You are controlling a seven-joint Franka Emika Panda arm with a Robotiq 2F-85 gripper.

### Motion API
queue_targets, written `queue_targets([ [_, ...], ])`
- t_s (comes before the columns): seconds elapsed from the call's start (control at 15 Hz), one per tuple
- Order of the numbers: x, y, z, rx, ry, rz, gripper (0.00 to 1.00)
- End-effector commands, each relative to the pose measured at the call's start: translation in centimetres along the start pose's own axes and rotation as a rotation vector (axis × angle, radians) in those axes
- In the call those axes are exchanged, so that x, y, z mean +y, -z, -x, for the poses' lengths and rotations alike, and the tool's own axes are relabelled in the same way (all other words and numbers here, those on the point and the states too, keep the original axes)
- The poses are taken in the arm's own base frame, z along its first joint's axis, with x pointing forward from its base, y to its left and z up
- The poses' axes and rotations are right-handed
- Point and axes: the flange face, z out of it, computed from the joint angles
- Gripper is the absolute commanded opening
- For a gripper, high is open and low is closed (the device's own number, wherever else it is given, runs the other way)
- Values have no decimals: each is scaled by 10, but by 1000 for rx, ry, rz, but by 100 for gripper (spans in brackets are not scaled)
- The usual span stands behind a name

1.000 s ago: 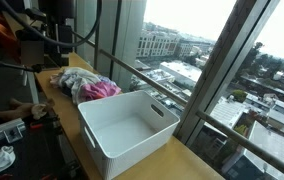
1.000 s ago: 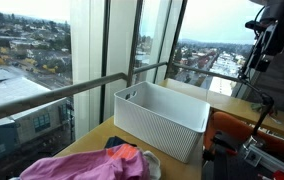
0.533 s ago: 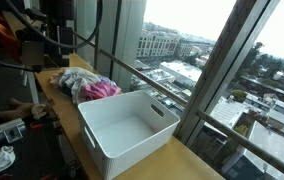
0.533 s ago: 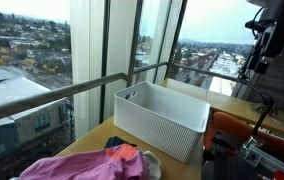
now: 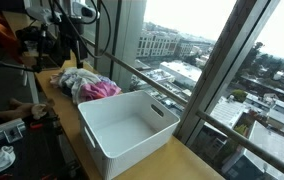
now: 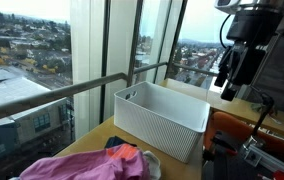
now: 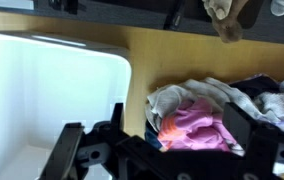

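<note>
- Presently, gripper hangs with jaws spread wide, holding nothing;
- clothes pile lies on the table, just beside the white bin;
- best centred over the pink garment, then lowered straight.

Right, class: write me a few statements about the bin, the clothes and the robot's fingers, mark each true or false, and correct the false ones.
1. The white bin has nothing in it. True.
2. The pile of clothes lies inside the bin. False: it lies on the wooden table, beside the bin.
3. The fingers are closed on a pink garment. False: in the wrist view they stand apart, above the table, and hold nothing.
4. The table stands next to a large window that looks out on city buildings. True.
5. The pile of clothes includes a pink piece. True.
</note>
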Motion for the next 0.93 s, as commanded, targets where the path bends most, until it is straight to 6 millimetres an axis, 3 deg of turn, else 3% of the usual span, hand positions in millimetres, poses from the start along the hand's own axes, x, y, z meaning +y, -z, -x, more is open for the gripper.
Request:
queue_targets([
  [0.0,-47,-30,-50,56,111,14,100],
  [0.27,-88,-77,-87,132,247,7,100],
  [0.47,-111,-125,-110,161,370,-8,100],
  [0.67,-125,-173,-119,167,528,-16,100],
  [0.87,-125,-216,-129,153,652,-22,100],
])
